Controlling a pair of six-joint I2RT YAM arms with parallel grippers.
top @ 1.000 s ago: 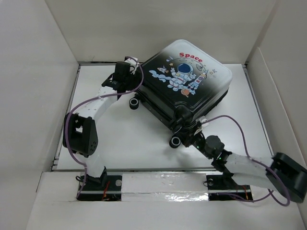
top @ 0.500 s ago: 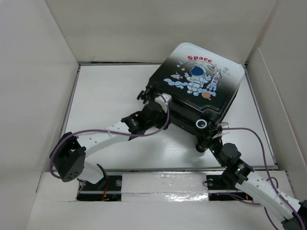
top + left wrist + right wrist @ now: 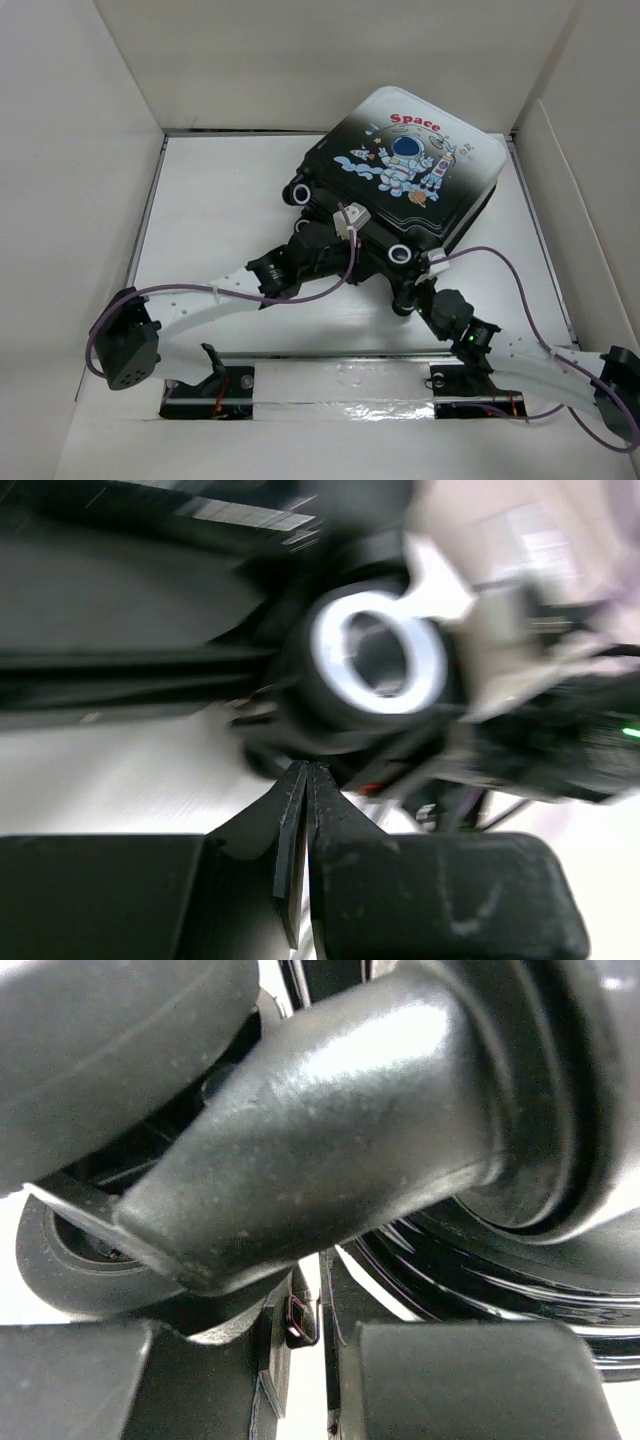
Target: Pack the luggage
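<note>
The luggage (image 3: 405,180) lies flat and closed at the back right of the table, a glossy black-to-white shell with its astronaut "Space" print facing up. My left gripper (image 3: 365,252) is at its near edge, shut with nothing between the jaws (image 3: 305,772). A black wheel with a white ring (image 3: 378,665) sits just ahead of the tips, blurred. My right gripper (image 3: 408,292) is at the near corner under a wheel bracket (image 3: 330,1130). Its fingers (image 3: 318,1280) stand narrowly apart on a small metal zipper pull (image 3: 300,1320).
White box walls (image 3: 80,150) close in the table on the left, back and right. A taped rail (image 3: 340,385) with both arm bases runs along the near edge. Purple cables (image 3: 500,265) loop beside each arm. The white table surface (image 3: 220,190) lies left of the luggage.
The luggage shifted right, then turned. My left arm swung from the luggage's far left corner to its near edge and its jaws closed. My right gripper stayed at the near corner.
</note>
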